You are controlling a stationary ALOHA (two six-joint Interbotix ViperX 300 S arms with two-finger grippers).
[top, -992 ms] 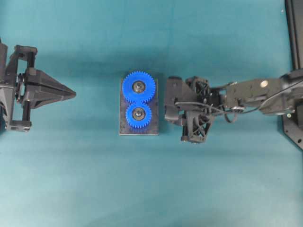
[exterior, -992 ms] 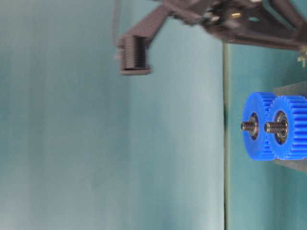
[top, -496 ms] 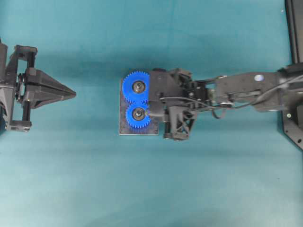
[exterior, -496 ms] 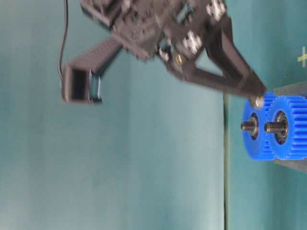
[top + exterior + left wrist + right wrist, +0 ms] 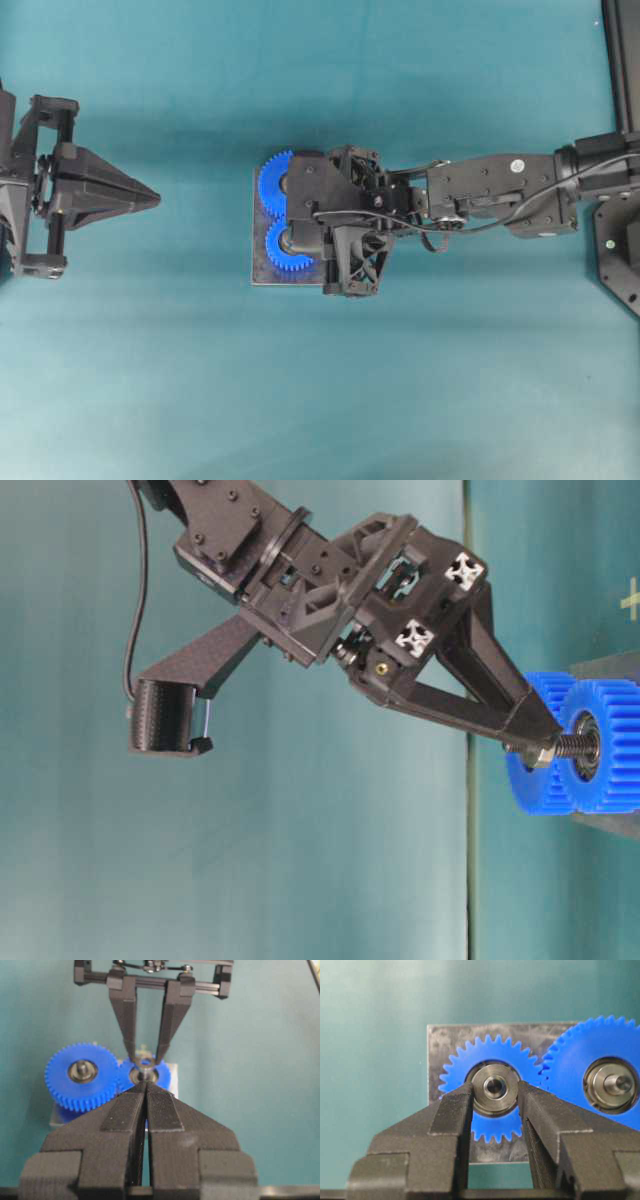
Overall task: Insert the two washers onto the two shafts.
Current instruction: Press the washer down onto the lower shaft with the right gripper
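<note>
Two meshed blue gears (image 5: 492,1125) stand on a grey plate (image 5: 436,1040), each on a steel shaft. My right gripper (image 5: 495,1091) is shut on a small steel washer (image 5: 495,1087), pinching its rim between both fingertips. The washer hangs centred over the smaller gear's threaded shaft (image 5: 572,745), and the shaft's end shows through its hole. In the table-level view the washer (image 5: 540,752) sits at the very tip of that shaft. The larger gear (image 5: 605,1080) beside it carries a bare shaft (image 5: 620,1083). My left gripper (image 5: 157,200) is shut and empty, far left of the plate.
The grey plate (image 5: 262,280) lies mid-table on teal cloth. The right arm (image 5: 500,190) stretches across from the right edge. A black frame (image 5: 620,60) stands at the far right. In the left wrist view the left gripper (image 5: 146,1086) points at the gears.
My right gripper has moved up and left over the gears, bringing the washer from beside the plate to the tip of the smaller gear's shaft. The left arm has not moved.
</note>
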